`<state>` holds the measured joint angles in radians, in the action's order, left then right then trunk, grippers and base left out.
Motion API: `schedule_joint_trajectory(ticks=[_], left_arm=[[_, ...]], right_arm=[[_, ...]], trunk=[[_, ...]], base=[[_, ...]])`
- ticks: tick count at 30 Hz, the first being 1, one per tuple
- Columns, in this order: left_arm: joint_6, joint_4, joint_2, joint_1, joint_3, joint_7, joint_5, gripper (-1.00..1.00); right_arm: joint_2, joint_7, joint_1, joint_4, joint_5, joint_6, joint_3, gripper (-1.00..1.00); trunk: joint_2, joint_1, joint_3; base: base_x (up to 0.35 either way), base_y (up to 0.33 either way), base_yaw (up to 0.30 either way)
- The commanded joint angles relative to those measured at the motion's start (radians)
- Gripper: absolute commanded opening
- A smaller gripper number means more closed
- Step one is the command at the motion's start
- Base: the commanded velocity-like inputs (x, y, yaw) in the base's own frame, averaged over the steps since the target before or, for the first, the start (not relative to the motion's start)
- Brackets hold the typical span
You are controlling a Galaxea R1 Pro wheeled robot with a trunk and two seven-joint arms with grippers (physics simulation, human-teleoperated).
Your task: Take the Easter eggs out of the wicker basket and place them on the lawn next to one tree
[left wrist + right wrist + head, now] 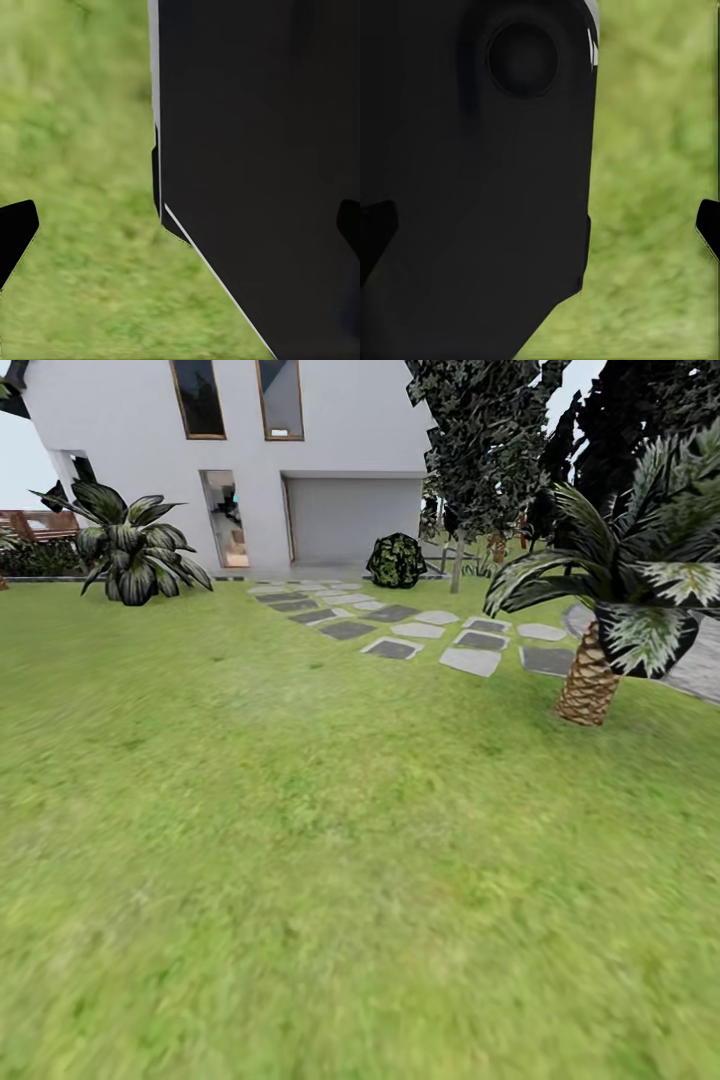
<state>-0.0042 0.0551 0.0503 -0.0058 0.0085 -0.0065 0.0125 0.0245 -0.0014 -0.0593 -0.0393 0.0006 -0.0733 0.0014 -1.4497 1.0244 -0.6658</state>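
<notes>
white house 12 o'clock, garage door | stepping stones 1 o'clock | palm 2 o'clock | broad-leaf plant 10 o'clock | round shrub by garage

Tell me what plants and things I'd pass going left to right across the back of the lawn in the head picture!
Big leafy plant → house doorway → garage door → round bush → pale-trunked tree → palm.
</notes>
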Motion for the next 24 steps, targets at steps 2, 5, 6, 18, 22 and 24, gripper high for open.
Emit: schedule_joint_trajectory(ticks=[2,5,6,18,22,24], left_arm=[[0.000,0.000,0.000,0.000,0.001,-0.001,0.001,1.00],[0.000,0.000,0.000,0.000,0.001,-0.001,0.001,1.00],[0.000,0.000,0.000,0.000,0.001,-0.001,0.001,1.00],[0.000,0.000,0.000,0.000,0.001,0.000,0.001,1.00],[0.000,0.000,0.000,0.000,0.001,-0.001,0.001,1.00],[0.000,0.000,0.000,0.000,0.001,-0.001,0.001,1.00]], right_arm=[[0.000,0.000,-0.001,0.001,0.000,-0.003,0.000,1.00],[0.000,0.000,-0.001,0.001,0.000,-0.003,0.001,1.00],[0.001,0.000,-0.001,0.001,0.000,-0.003,0.001,1.00],[0.000,0.000,-0.001,0.001,0.001,-0.003,0.001,1.00],[0.000,0.000,-0.001,0.001,0.000,-0.003,0.000,1.00],[0.000,0.000,-0.001,0.001,0.000,-0.003,0.000,1.00]], trunk=[[0.000,0.001,-0.001],[0.000,0.001,-0.001],[0.000,0.001,-0.001],[0.000,0.001,-0.001],[0.000,0.001,-0.001],[0.000,0.001,-0.001]], base=[[0.343,0.000,0.000],[0.343,0.000,0.000],[0.343,0.000,0.000],[0.343,0.000,0.000],[0.343,0.000,0.000],[0.343,0.000,0.000]])
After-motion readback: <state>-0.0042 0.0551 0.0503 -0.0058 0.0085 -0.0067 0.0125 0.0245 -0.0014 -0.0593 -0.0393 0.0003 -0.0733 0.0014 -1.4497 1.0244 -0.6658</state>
